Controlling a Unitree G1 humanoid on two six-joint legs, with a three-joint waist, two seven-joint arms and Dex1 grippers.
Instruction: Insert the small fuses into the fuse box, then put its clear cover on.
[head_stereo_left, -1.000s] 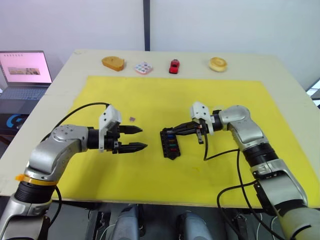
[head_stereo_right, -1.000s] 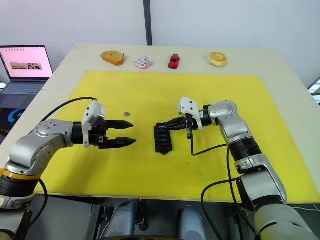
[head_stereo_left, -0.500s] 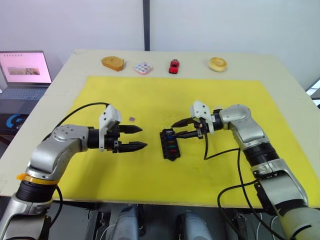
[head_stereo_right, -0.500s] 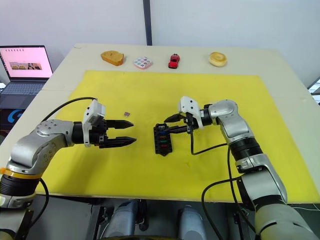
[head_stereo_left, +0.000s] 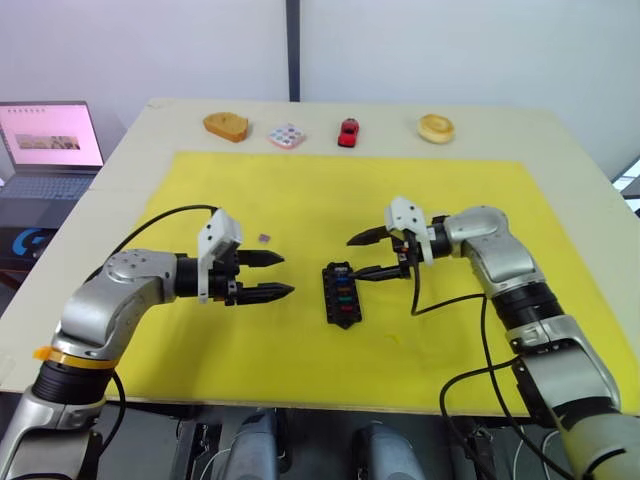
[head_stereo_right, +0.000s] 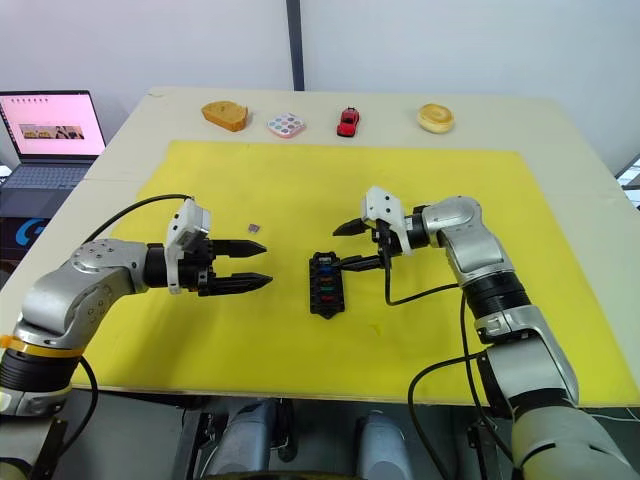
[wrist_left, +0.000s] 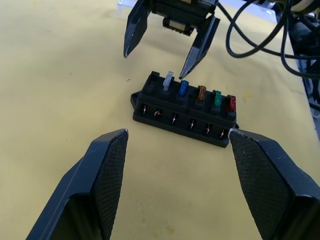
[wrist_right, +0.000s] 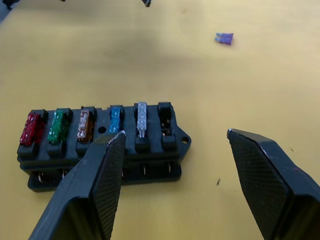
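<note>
The black fuse box (head_stereo_left: 341, 294) lies mid-mat. In its slots stand several small fuses: red, green, amber, blue, and a grey one (wrist_right: 142, 118) that sits a little higher; the end slot beside it is empty. A purple fuse (head_stereo_left: 263, 238) lies loose on the mat beyond my left gripper. Just past the box's far end my right gripper (head_stereo_left: 354, 258) hovers open and holds nothing. My left gripper (head_stereo_left: 283, 275) is open and empty too, to the left of the box and pointing at it. I cannot make out the clear cover.
The yellow mat (head_stereo_left: 430, 190) covers most of the table. Along the far edge sit a wooden piece (head_stereo_left: 226, 125), a white dotted tile (head_stereo_left: 287, 135), a red toy car (head_stereo_left: 347, 132) and a round tan object (head_stereo_left: 436, 127). A laptop (head_stereo_left: 50, 140) stands off to the left.
My right gripper was shut at the box's far end; it has opened and drawn back slightly up and to the right. The left arm has not moved.
</note>
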